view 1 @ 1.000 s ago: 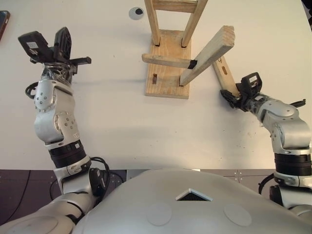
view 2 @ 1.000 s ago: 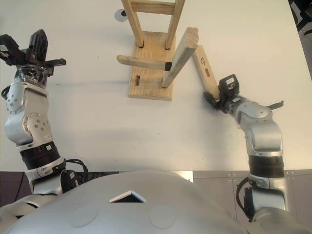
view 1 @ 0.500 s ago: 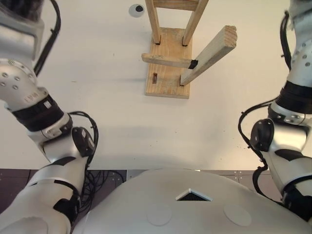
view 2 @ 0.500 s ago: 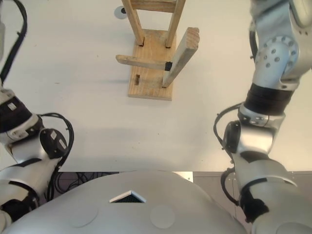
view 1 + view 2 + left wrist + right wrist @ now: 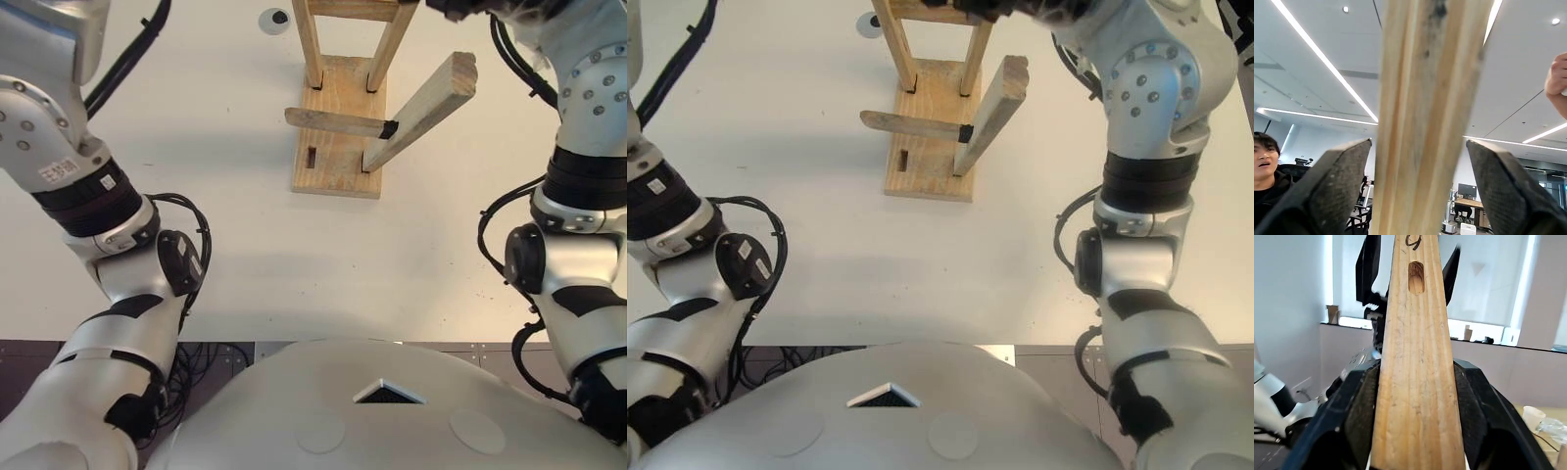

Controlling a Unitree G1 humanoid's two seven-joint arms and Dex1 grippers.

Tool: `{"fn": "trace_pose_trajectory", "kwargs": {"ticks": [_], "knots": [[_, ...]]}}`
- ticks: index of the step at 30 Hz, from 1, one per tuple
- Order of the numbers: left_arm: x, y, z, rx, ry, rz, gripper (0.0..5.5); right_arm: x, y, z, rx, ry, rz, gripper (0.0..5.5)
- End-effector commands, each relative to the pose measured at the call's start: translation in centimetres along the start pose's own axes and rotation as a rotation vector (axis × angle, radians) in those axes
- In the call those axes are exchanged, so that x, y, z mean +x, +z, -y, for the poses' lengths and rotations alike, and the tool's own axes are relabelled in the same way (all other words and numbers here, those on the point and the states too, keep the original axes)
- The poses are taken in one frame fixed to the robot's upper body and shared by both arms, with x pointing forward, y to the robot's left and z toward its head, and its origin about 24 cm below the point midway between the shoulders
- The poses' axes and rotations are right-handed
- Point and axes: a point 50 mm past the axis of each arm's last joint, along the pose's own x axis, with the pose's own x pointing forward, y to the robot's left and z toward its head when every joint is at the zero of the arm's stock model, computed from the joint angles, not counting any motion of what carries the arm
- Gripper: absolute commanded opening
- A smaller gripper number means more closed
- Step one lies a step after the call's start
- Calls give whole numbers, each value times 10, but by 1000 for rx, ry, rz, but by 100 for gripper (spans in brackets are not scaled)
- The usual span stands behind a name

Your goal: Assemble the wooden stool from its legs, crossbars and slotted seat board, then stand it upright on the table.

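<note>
Right end effector [image 5: 1416, 387] grips leg [image 5: 1415, 318] by edges.

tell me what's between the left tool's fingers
A wooden leg, clamped in the right tool. It runs between the left tool's open fingers with a gap each side, as the left wrist view shows.

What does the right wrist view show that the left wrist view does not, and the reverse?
Right wrist view: the right pincer is shut on a wooden bar, its fingers pressed against both sides, and the bar has an oval slot near its far end. Left wrist view: the left pincer is open, with a gap on each side of the wood. Both: a wooden bar runs between the pincer's fingers.
</note>
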Motion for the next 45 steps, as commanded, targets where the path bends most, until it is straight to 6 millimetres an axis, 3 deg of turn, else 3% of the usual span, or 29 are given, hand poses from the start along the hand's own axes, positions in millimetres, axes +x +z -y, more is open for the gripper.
{"fn": "trace_pose_trajectory", "kwargs": {"ticks": [1,9,13,17,20,23,27,32,40,45], "knots": [[-1,3,6,12,-11,62,339,0,5,4,3,50,-63,205],[2,3,13,45,11,141,219,-3,4,7,55,119,-130,205],[-2,7,15,62,3,178,208,-2,-2,8,76,119,-190,205],[-16,28,4,140,92,318,197,-6,-11,9,74,73,-311,291],[-39,41,-8,199,188,385,184,-23,-16,15,84,23,-413,339],[-55,41,-16,248,248,342,158,-45,-15,17,103,-23,-475,388],[-81,33,-29,284,346,274,158,-78,-13,17,159,-97,-508,460],[-103,16,-45,326,456,196,158,-94,-8,21,189,-168,-452,537],[-114,-12,-57,279,510,139,158,-93,9,24,275,-174,-311,540],[-120,-34,-57,273,513,4,158,-97,6,13,317,-117,-319,540]]}}
